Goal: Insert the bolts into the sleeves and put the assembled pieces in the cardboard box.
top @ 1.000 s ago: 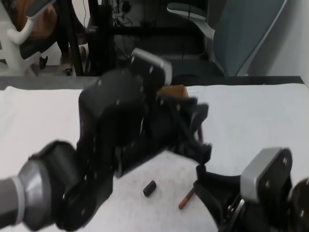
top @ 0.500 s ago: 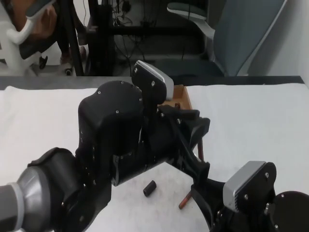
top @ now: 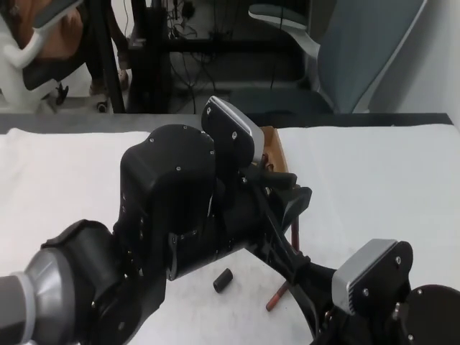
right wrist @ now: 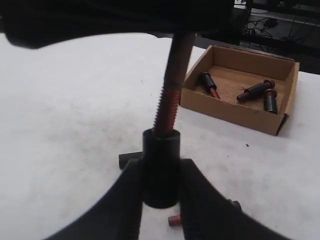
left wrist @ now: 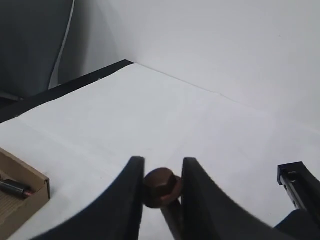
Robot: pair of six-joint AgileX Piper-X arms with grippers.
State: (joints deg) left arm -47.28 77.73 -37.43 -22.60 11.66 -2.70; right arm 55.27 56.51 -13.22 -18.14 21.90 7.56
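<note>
L gripper [left wrist: 161, 172]: fingers clamped on the hex head of a bolt [left wrist: 160, 189], shank pointing down toward the R arm. R gripper [right wrist: 161, 187]: closed round a black sleeve [right wrist: 161, 147], held upright off the bench [top: 374, 172]. Bolt's threaded end sits in the sleeve's mouth. Thread shows above the rim, so insertion looks begun but not seated (my read). The pair is in the air, near the cardboard box [right wrist: 235, 114], not over it.

Box: 3 assembled pcs [right wrist: 255, 90] lying inside. On the cloth, high view: 1 loose sleeve [top: 223, 280] and 1 loose bolt [top: 277, 296], near each other, not touching.

Progress est.: 3 done, 4th mid-insertion, 5th pair untouched. Left to do: push bolt home, put pc in box, repeat w/ last pair. Any more parts under the arms: can't tell.
</note>
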